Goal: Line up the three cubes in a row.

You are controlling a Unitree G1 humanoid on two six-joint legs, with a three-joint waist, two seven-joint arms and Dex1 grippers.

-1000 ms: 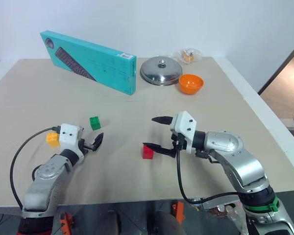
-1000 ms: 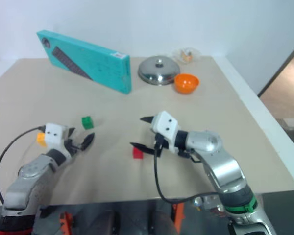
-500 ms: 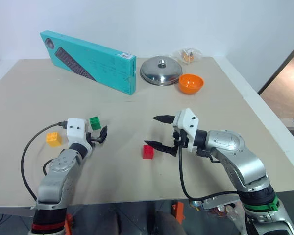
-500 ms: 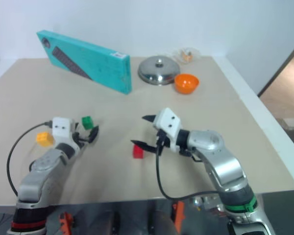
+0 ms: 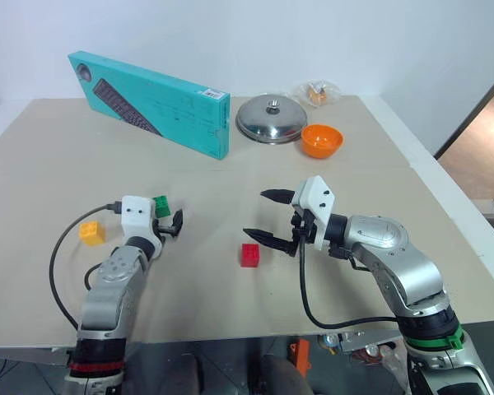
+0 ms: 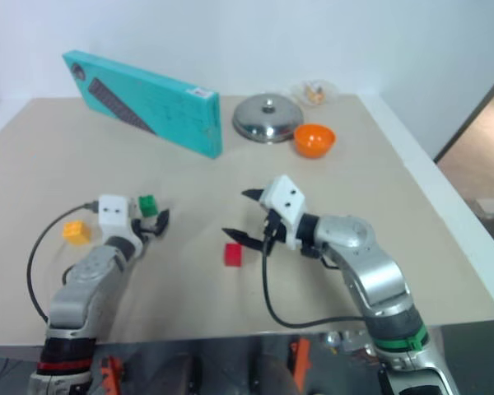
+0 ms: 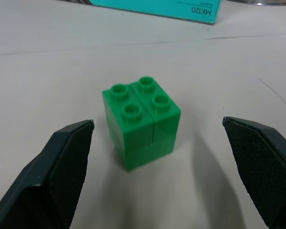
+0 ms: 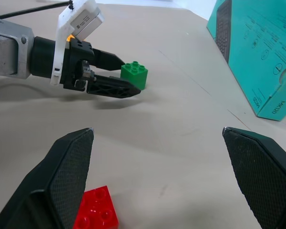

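I have the left gripper spread wide with the green cube standing on the table between its fingers, touching neither. My right gripper is wide and empty too; the red cube sits just below its lower fingertip. The yellow cube lies to the left of the left gripper, beside that arm's cable.

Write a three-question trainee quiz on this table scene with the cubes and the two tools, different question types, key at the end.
1. True or false: the left tool is shut on the green cube.
2. Which cube lies nearest the right tool? A) red B) green C) yellow-orange
3. Fill in: the orange bowl sits beside a metal ____.

Key:
1. False; its fingers stand open either side of the cube, not touching.
2. A, the red cube.
3. Lid.
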